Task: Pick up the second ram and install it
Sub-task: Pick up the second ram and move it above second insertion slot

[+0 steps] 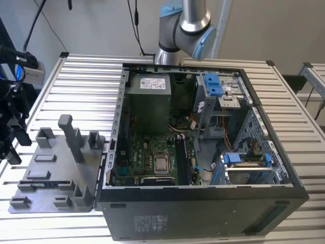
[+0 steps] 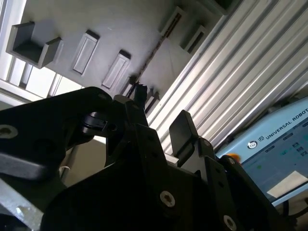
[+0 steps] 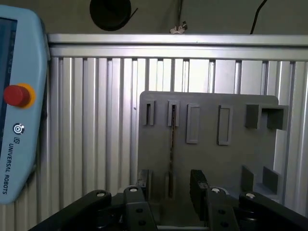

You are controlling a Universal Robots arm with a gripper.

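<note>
The second ram (image 3: 172, 144), a thin, long, narrow memory stick seen edge-on, stands on its long edge in the flat grey plastic tray (image 3: 211, 163) with upright pegs and slotted blocks. One end sits in a slot block at the tray's far side and the other in a block close to the arm. In the exterior view the stick (image 1: 44, 183) shows as a dark, bluish strip low on the tray (image 1: 51, 170), at the exterior view's left of the open black computer case (image 1: 203, 208).

The black two-finger gripper (image 3: 170, 186) is spread wide and holds nothing. In the first wrist view its two fingers (image 3: 197, 185) flank the near end of the stick, one on each side with a clear gap to the board. Whether they are down at its height or above it cannot be told. In the second wrist view the gripper (image 2: 160, 113) points at the tray (image 2: 120, 29), and the stick (image 2: 156, 50) runs as a thin dark line away from the finger tips.

The tray lies on a ribbed aluminium table (image 3: 96, 120). A light blue teach pendant with a red button (image 3: 17, 96) lies beside the tray.
</note>
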